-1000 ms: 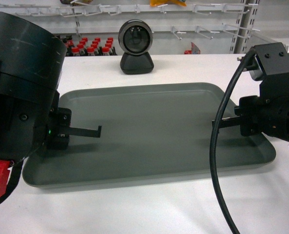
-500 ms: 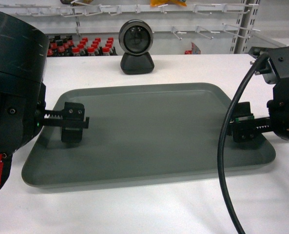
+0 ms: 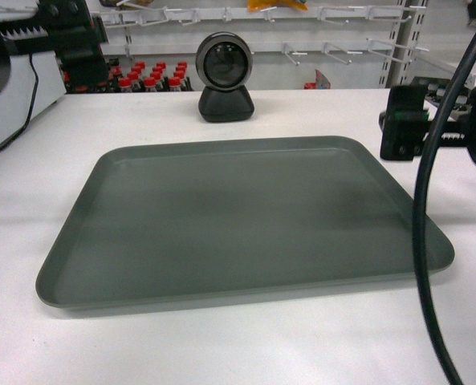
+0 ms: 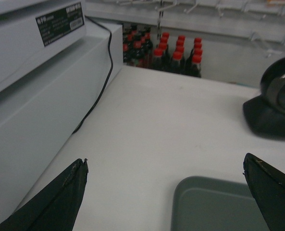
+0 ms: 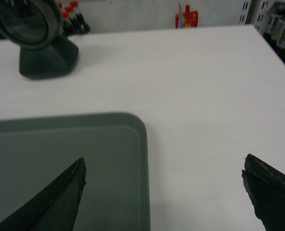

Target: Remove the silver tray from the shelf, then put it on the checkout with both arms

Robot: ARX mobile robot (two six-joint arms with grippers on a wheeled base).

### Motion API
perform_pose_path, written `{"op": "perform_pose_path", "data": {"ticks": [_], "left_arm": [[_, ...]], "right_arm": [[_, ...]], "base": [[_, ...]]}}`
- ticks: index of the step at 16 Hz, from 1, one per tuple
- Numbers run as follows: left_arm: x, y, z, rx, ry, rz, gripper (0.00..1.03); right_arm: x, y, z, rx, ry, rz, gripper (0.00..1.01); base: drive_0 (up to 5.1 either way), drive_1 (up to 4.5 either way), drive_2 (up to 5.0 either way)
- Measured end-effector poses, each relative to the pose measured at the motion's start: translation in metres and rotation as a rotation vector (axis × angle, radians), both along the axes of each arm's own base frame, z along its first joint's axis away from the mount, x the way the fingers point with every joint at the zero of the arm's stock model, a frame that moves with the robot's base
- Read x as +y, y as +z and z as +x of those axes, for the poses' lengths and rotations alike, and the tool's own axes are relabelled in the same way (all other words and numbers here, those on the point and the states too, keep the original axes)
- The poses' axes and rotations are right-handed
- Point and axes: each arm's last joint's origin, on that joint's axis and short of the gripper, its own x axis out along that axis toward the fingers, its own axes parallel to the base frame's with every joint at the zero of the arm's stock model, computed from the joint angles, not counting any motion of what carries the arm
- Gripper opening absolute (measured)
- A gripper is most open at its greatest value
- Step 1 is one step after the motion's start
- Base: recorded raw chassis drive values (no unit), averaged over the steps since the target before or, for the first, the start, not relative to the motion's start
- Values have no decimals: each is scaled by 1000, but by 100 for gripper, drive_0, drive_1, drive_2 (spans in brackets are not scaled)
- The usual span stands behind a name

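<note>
The silver tray [image 3: 238, 220] lies flat on the checkout [image 3: 221, 345], a smooth white tabletop; it is a wide matte grey rectangle with rounded corners and a low raised rim, bare inside. Nothing touches it. The left gripper [image 4: 166, 192] hangs above the tabletop off the tray's far left corner, its two thin black fingers [image 4: 60, 197] spread wide apart with nothing between them. The right gripper [image 5: 164, 197] hangs over the tray's far right corner, its fingers [image 5: 269, 192] likewise released and wide, one over the tray floor and one over bare white table. In the head view both sit raised at the upper edges, and a thick black cable [image 3: 430, 241] from the right arm curves down in front of the tray's right end, hiding a strip of it. Behind the tray, apart from it, stands a small round black camera [image 3: 224, 76] with a glossy lens on a dark rounded base. A grey boxy machine [image 4: 31, 82] with a thin black cord stands on the left of the table, and dark bottles with red caps [image 4: 168, 50] stand in rows on shelving beyond the far edge.
</note>
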Motion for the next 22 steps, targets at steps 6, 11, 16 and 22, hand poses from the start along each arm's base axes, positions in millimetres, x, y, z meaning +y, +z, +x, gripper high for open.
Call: {"op": "perform_pose_path", "data": {"ticks": [6, 11, 16, 22], "left_arm": [[6, 43, -17, -148, -110, -84, 98], [10, 38, -19, -176, -248, -20, 83], [58, -16, -103, -133, -303, 108, 2], [82, -45, -162, -126, -306, 107, 2]], "right_arm": [[-10, 38, -4, -159, -47, 105, 98], [-15, 54, -11, -238, -109, -5, 79], [-47, 49, -120, -250, -135, -77, 2], [-66, 15, -190, -250, -138, -77, 2]], "base": [[0, 0, 0], [0, 0, 0], [0, 0, 0], [0, 0, 0]]}}
